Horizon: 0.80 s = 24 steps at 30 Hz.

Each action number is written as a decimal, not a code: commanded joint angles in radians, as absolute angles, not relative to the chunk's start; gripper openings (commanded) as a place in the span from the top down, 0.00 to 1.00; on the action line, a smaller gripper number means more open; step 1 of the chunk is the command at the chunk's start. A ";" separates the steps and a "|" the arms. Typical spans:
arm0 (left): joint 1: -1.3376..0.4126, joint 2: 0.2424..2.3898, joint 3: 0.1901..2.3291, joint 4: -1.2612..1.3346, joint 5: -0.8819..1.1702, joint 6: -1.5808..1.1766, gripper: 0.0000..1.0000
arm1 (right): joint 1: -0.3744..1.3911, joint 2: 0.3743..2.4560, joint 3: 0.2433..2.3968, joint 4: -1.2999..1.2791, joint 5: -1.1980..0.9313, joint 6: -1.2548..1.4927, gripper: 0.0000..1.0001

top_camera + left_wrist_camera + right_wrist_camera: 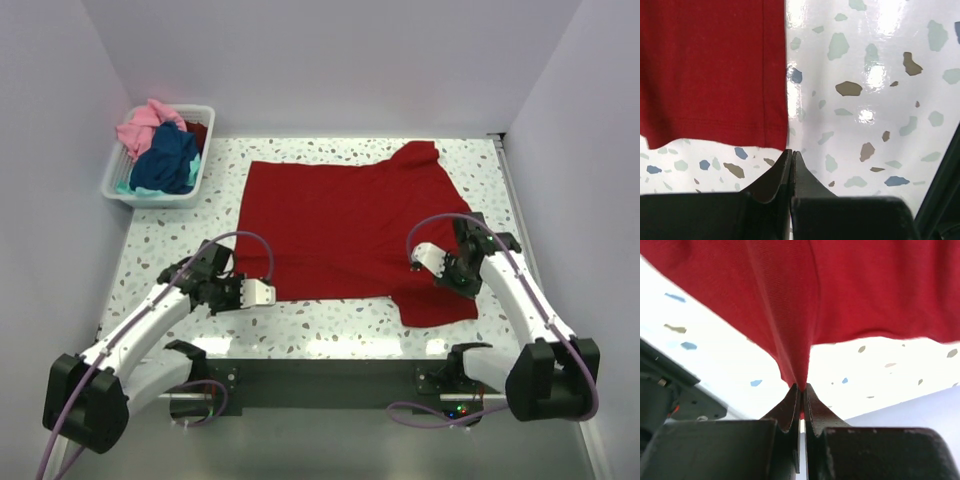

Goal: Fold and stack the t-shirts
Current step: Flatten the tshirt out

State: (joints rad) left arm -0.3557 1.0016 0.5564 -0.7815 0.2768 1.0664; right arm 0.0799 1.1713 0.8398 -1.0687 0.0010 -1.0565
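A large deep red t-shirt (340, 225) lies spread flat on the speckled table, with one sleeve at the back right. My left gripper (268, 292) sits at the shirt's near-left corner. In the left wrist view its jaws (791, 151) are shut, with the tips right beside the hem corner of the red t-shirt (710, 70) and no cloth showing between them. My right gripper (416, 262) is on the shirt's right side. In the right wrist view it (801, 386) is shut on a pinched fold of the red t-shirt (840, 290), which is lifted off the table.
A white slatted basket (115, 175) stands at the back left and holds a pink t-shirt (140, 128), a navy one (168, 160) and a teal one (125, 187). White walls close in on three sides. A strip of bare table (330, 325) runs along the near edge.
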 commanded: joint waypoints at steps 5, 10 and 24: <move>-0.356 0.939 0.588 -0.841 0.311 1.028 0.97 | 0.041 1.100 0.819 -1.146 -0.011 -1.078 1.00; -0.357 0.992 0.591 -0.775 0.360 1.058 0.61 | 0.041 1.186 0.834 -1.114 -0.025 -1.049 1.00; -0.367 1.129 0.535 -0.766 0.336 1.124 0.54 | 0.041 1.206 0.854 -1.111 -0.012 -1.055 1.00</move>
